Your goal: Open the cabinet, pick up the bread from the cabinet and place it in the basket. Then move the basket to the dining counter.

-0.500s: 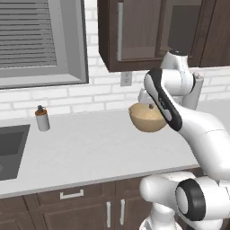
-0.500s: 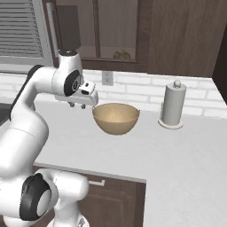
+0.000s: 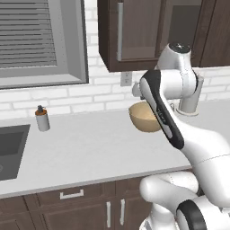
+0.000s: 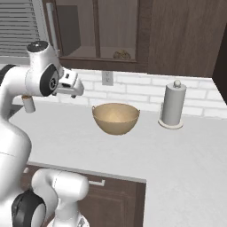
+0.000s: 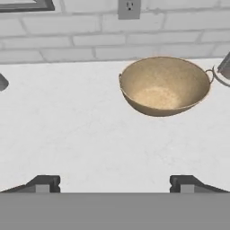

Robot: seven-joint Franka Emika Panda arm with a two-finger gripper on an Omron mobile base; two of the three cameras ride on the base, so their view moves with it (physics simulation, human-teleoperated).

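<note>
The dark brown cabinet (image 4: 102, 31) hangs on the wall with its glass doors shut and a long silver handle (image 3: 120, 31) on the left door. The bread (image 4: 122, 55), a small brown roll, lies behind the glass on the bottom shelf. Below it the tan basket (image 4: 116, 118) (image 3: 143, 119) stands on the white counter with nothing in it. My gripper (image 5: 114, 184) is open, with nothing between its fingertips (image 5: 42, 183). It hovers above the counter left of and short of the basket (image 5: 164, 85). The dining counter is out of view.
A paper towel roll (image 4: 172, 105) stands right of the basket. A small bottle (image 3: 42, 119) and a sink (image 3: 9, 148) are far to the left. A wall outlet (image 5: 129, 8) sits above the basket. Lower drawers (image 3: 72, 194) run along the counter front.
The arm has lifted a little, and the hand has drawn up and back from the basket. The basket and cabinet are as before.
</note>
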